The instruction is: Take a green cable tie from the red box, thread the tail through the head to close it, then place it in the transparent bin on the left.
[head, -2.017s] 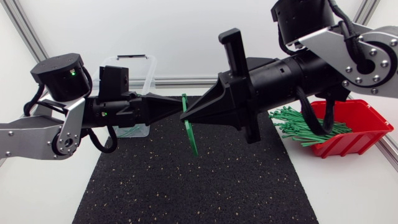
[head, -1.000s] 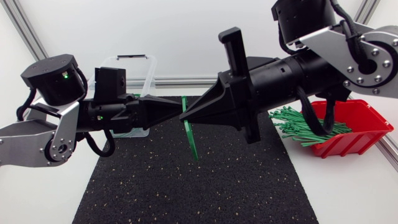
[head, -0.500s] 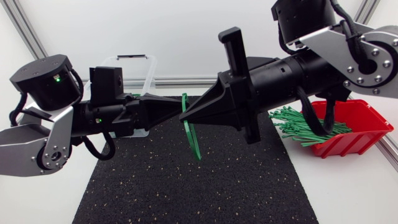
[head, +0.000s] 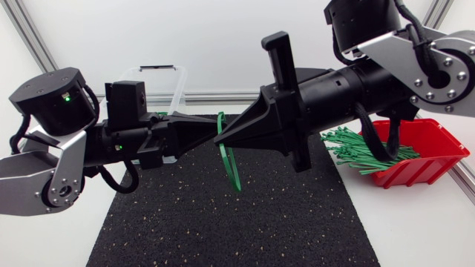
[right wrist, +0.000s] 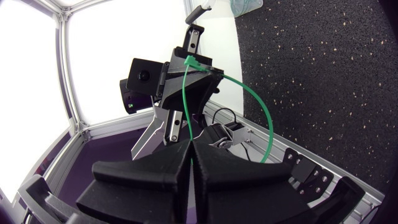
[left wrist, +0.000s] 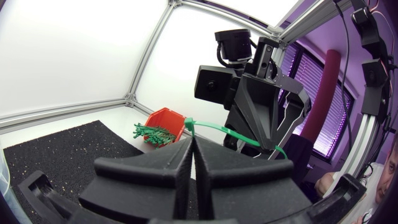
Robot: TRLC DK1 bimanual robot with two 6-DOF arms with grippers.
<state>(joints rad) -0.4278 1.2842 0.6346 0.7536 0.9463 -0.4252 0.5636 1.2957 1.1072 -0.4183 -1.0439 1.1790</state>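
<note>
Head view: green cable tie (head: 230, 169) bows between the meeting tips. Left end effector (head: 214, 128) and right end effector (head: 219, 139) both clench it.

Transparent bin (head: 177, 83) largely behind left arm (head: 137, 136)

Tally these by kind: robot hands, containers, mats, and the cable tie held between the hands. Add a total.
Hands: 2, left hand, right hand
Containers: 2, red box, transparent bin
Mats: 1, black mat
Held ties: 1, green cable tie
Total: 6
</note>
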